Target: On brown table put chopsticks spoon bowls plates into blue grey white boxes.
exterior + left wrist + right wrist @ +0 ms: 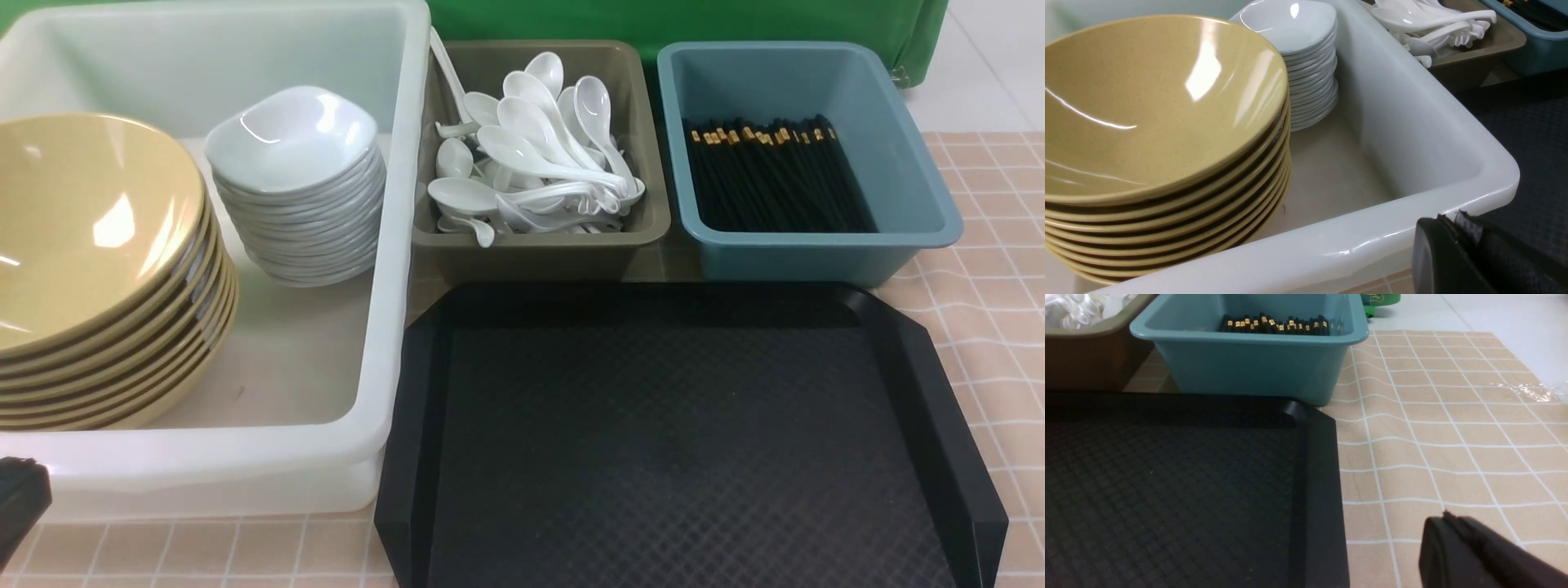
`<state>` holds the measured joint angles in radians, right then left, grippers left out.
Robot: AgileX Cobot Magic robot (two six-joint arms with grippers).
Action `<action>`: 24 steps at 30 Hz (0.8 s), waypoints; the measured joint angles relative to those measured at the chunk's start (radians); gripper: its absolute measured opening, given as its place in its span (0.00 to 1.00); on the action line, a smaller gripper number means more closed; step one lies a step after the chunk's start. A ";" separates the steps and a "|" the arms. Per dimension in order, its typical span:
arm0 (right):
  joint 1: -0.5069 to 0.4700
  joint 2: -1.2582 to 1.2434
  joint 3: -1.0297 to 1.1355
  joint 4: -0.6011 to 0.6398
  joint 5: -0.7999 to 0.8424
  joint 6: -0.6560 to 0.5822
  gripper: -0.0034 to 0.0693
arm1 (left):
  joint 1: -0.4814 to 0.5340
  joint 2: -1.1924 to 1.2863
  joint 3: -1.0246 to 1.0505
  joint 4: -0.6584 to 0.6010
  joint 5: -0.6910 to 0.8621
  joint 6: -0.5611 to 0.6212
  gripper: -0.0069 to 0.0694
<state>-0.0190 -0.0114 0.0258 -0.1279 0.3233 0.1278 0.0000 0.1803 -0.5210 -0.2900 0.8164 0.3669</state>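
Note:
A stack of yellow bowls (pixel 90 245) and a stack of small white plates (pixel 298 180) stand inside the big white box (pixel 392 269). White spoons (pixel 539 155) are heaped in the grey box (pixel 531 257). Black chopsticks (pixel 775 175) lie in the blue box (pixel 800 261). My left gripper (pixel 1447 219) is shut and empty, held high by the white box's near side. My right gripper (pixel 1447 517) is shut and empty over the brown table (pixel 1453 437), to the right of the tray; the front view does not show it.
A black textured tray (pixel 678 441) with nothing on it lies in front of the grey and blue boxes, close against the white box. Bare checked cloth shows right of the tray. A green drape (pixel 694 20) hangs behind the boxes.

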 joint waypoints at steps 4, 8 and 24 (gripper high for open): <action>0.000 0.000 0.000 0.000 0.000 0.000 0.10 | 0.000 0.000 0.000 0.000 0.000 0.000 0.09; 0.000 0.000 0.000 0.000 0.000 0.000 0.10 | 0.000 0.000 0.000 0.000 0.000 0.000 0.09; 0.000 0.000 0.000 0.000 0.001 0.000 0.11 | 0.004 -0.119 0.386 0.170 -0.617 -0.225 0.09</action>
<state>-0.0190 -0.0114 0.0258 -0.1279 0.3239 0.1276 0.0037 0.0612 -0.1350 -0.1205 0.1996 0.1417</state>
